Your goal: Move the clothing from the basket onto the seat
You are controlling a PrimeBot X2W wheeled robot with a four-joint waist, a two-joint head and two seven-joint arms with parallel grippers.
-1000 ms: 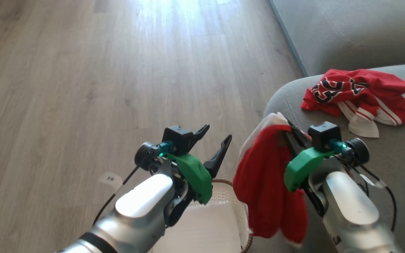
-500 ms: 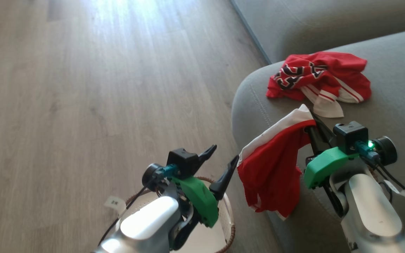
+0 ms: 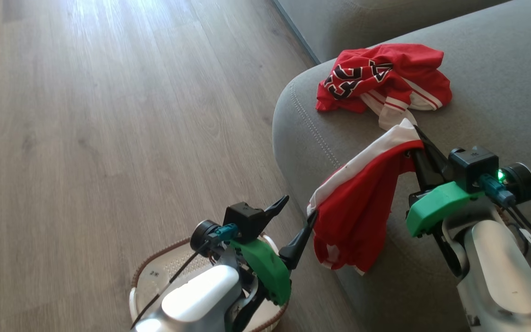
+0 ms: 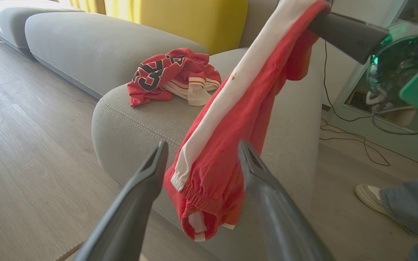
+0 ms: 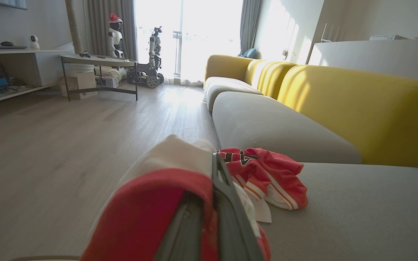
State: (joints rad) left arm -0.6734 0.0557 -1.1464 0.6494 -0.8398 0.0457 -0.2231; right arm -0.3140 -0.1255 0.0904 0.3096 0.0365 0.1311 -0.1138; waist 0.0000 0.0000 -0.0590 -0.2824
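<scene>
My right gripper point(image 3: 414, 134) is shut on a red garment with a white band point(image 3: 357, 207). The garment hangs from it over the rounded front corner of the grey seat point(image 3: 486, 87). A second red garment with black lettering point(image 3: 380, 76) lies crumpled on the seat just beyond my right fingertips. My left gripper point(image 3: 298, 207) is open with nothing between its fingers, above the cream basket point(image 3: 142, 276) and just left of the hanging cloth. In the left wrist view the hanging garment point(image 4: 230, 119) sits beyond the open fingers point(image 4: 151, 174). The right wrist view shows my shut right gripper point(image 5: 214, 159) with cloth point(image 5: 151, 210) draped over it.
Wood floor point(image 3: 85, 115) spreads to the left. The sofa runs on with yellow backrests point(image 5: 357, 108). A person's shoe and jeans leg point(image 4: 370, 194) stand by the sofa's end, near cables. A low table and other robots point(image 5: 114, 40) are far off.
The head camera has turned, shifting the whole picture. My right gripper has carried the hanging garment from beside the basket to over the seat's corner, closer to the lying garment. The left gripper stays open.
</scene>
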